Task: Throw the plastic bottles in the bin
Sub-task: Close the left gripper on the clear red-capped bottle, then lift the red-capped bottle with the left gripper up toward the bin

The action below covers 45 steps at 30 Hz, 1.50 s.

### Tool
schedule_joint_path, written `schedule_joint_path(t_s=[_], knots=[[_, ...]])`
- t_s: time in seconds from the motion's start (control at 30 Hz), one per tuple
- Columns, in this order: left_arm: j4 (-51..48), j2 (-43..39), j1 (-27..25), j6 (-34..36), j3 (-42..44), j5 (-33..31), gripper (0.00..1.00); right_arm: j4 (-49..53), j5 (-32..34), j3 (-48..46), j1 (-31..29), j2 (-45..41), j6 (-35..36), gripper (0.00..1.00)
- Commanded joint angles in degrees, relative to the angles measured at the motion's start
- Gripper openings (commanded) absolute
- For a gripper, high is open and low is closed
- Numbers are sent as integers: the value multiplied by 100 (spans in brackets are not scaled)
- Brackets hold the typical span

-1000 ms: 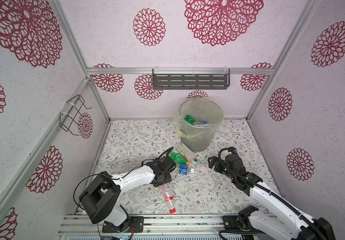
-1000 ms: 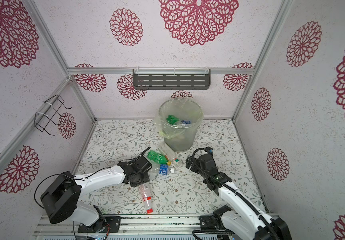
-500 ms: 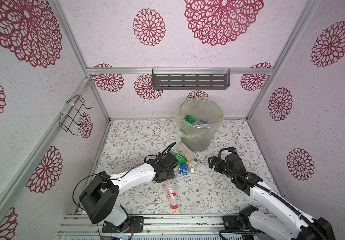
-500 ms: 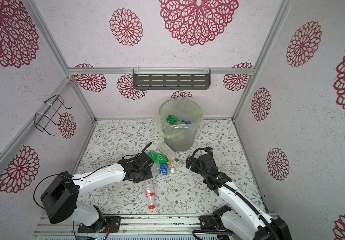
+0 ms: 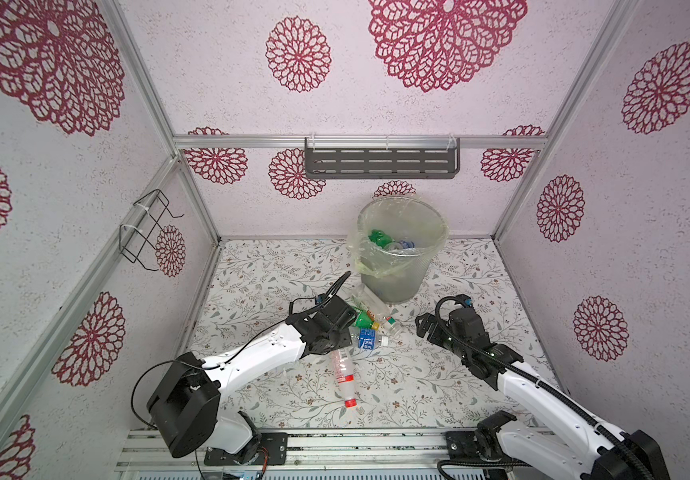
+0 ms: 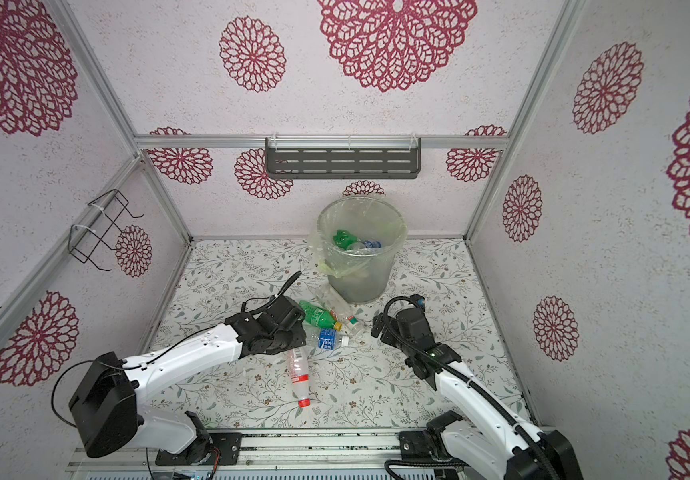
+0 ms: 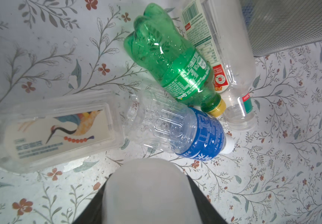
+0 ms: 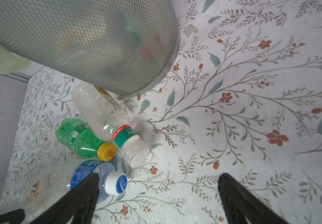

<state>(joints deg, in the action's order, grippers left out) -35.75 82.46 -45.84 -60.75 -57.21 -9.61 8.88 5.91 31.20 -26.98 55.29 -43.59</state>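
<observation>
Toward the back wall (image 5: 335, 104), papered with red flowers, stands the bin (image 5: 393, 282), a grey mesh basket lined with a yellowish bag, on a leaf-patterned floor (image 5: 277, 266). A few binned bottles (image 6: 345, 241) lie inside it, one of them green.

Just in front of the bin, four more lie on their sides in a tight cluster. They are a green bottle (image 7: 168, 64) with a yellow cap, a blue-label bottle (image 7: 175, 126) with a white cap, a tall clear bottle (image 8: 100, 110) whose base meets the foot of the bin, and a flat clear bottle (image 7: 59, 126) printed with a crane.

The left gripper (image 7: 149, 182) sits beside this cluster, partly closed and clamped on the base end of a red-cap bottle (image 5: 342, 372). Its cap points toward the front rail (image 5: 335, 440). Whether that bottle clears the floor cannot be told.

The right gripper (image 8: 158, 174), on the cluster's other side, hovers with jaws spread wide and holds nothing.
</observation>
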Motion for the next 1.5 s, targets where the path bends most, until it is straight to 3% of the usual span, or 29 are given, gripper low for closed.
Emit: schedule_joint_path(t_s=[0.0,1.47], knots=[[48,-275,78,131,-112,-163,54,25,138,88,19,-75,-53,99],[1296,-1241,2544,771,-878,1424,54,24,86,210,20,108,-115,99]])
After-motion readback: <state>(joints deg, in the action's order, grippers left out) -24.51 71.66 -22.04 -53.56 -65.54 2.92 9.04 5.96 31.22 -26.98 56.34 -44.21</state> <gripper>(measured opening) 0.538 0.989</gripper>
